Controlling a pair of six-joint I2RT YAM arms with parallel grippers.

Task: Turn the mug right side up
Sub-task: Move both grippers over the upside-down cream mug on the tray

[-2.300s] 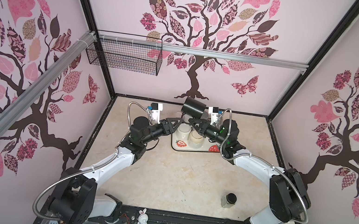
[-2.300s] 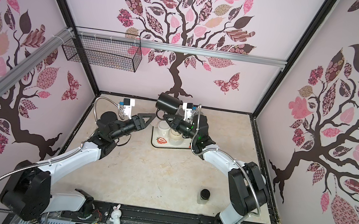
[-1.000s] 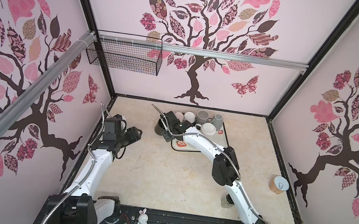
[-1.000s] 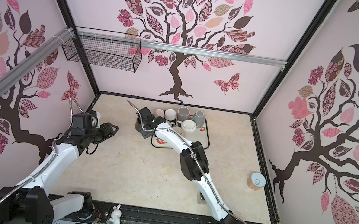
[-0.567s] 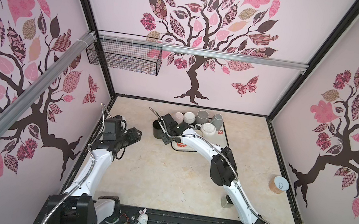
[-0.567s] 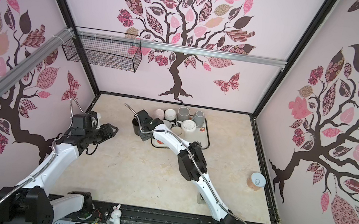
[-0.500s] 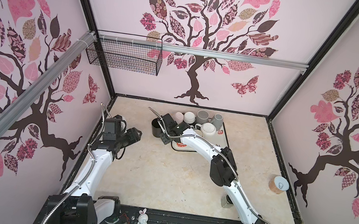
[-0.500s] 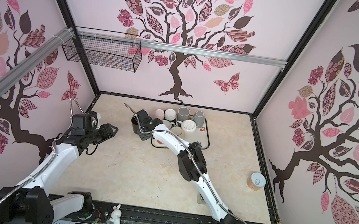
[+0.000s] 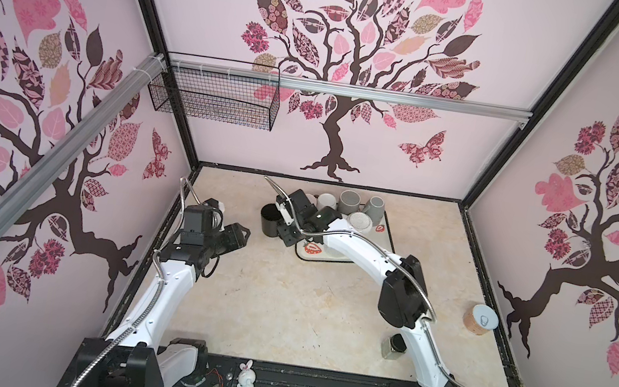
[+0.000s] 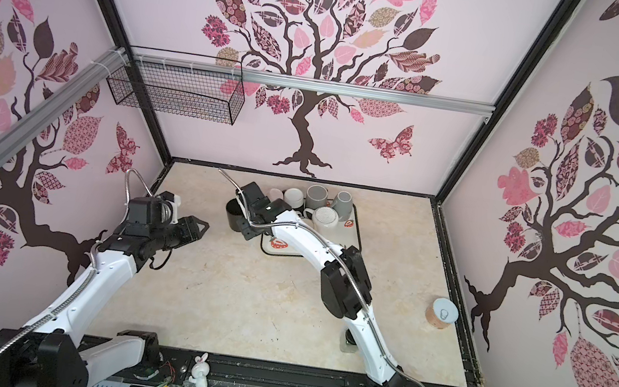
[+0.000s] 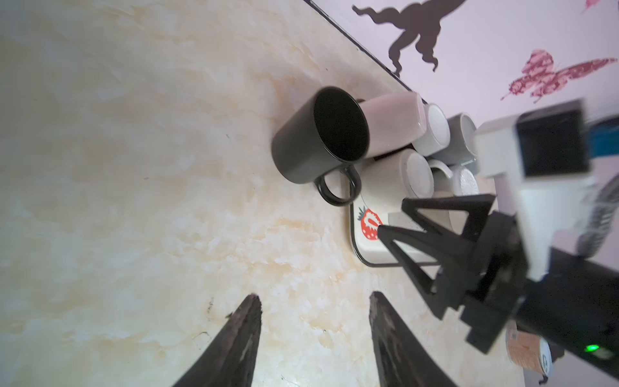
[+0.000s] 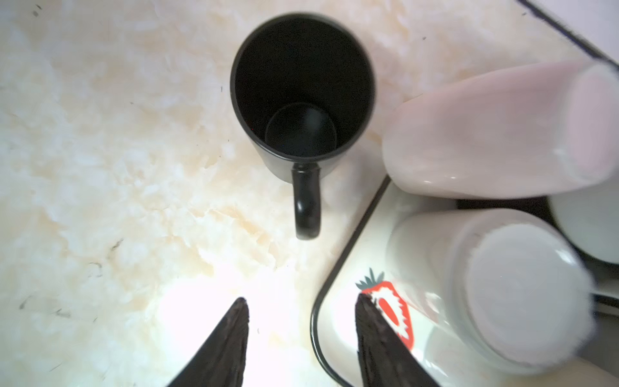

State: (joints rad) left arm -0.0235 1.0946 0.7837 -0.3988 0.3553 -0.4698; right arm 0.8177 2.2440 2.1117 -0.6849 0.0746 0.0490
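Note:
The black mug stands upright on the table just left of the tray, mouth up and empty inside. Its handle points toward my right gripper, which hangs open above the tray's corner, a short way from the handle and holding nothing. In the left wrist view the mug and the right gripper show apart from each other. My left gripper hovers open over bare table, left of the mug, with nothing between its fingers.
A white strawberry-print tray carries several upside-down mugs, pink, white and grey. A tan can stands by the right wall and a small jar near the right arm's base. A wire basket hangs at the back left.
My right gripper has opened, let go of the black mug and drawn back a little from its handle. The mug stays upright. The left arm has hardly moved.

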